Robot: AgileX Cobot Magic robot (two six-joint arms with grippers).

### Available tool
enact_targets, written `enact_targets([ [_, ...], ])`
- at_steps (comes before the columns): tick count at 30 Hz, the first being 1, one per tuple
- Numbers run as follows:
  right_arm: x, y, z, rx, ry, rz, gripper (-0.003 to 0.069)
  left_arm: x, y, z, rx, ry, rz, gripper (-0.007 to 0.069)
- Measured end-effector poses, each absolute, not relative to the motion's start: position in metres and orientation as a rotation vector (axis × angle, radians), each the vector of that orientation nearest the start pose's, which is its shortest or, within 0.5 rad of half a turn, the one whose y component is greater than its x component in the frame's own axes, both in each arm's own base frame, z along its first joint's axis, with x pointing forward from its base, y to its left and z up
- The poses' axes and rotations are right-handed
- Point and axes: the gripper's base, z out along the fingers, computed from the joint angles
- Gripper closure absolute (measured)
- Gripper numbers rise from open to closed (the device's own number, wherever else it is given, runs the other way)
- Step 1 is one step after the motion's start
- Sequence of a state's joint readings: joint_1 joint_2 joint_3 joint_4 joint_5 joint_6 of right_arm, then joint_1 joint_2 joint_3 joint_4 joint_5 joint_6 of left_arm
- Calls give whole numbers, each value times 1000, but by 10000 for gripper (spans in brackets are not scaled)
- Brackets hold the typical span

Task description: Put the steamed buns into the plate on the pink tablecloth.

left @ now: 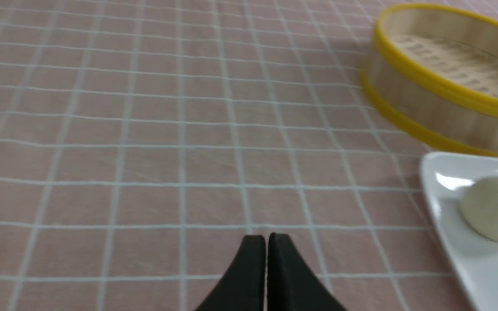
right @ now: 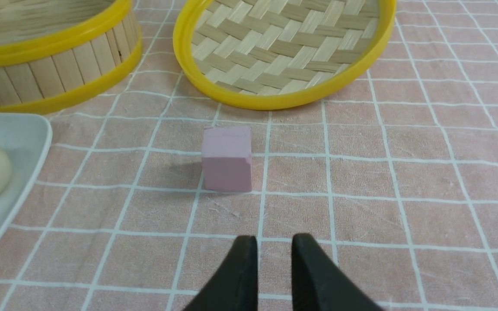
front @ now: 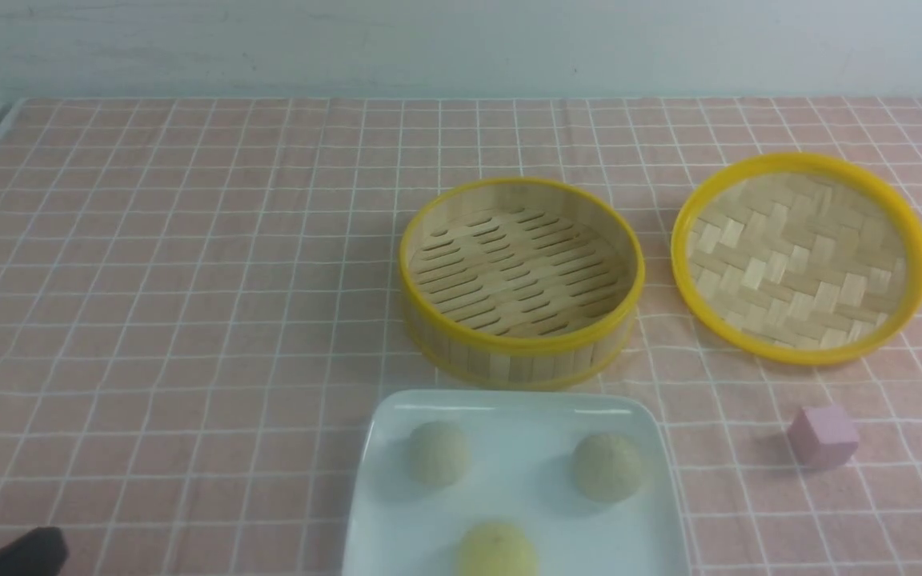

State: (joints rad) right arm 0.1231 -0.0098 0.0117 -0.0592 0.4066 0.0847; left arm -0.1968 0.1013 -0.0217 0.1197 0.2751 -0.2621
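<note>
Yellow bun (front: 498,550) cropped by frame edge

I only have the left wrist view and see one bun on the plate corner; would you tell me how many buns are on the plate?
Observer: Three. Two pale buns sit toward the plate's far side and a yellow bun sits nearer the robot.
Operator: Thank you. Is anything left in the steamer?
Observer: No, the steamer shows only bare slats.
Operator: Where is its lid?
Observer: The lid lies to the right of the steamer, woven inside facing up.
Operator: And the right gripper?
Observer: The right gripper is slightly open, holding nothing, facing a pink cube.
</note>
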Motion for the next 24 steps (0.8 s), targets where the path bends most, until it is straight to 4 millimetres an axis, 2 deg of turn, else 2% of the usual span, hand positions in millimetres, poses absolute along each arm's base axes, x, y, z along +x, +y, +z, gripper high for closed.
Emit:
enact_targets([
  [7,51,4,173,-72,1891,81,544,53,-1,175,-61,1848,-127,587],
  [24,51,4,173,-72,1891,81,524,53,-1,174,-58,1861,-117,570],
])
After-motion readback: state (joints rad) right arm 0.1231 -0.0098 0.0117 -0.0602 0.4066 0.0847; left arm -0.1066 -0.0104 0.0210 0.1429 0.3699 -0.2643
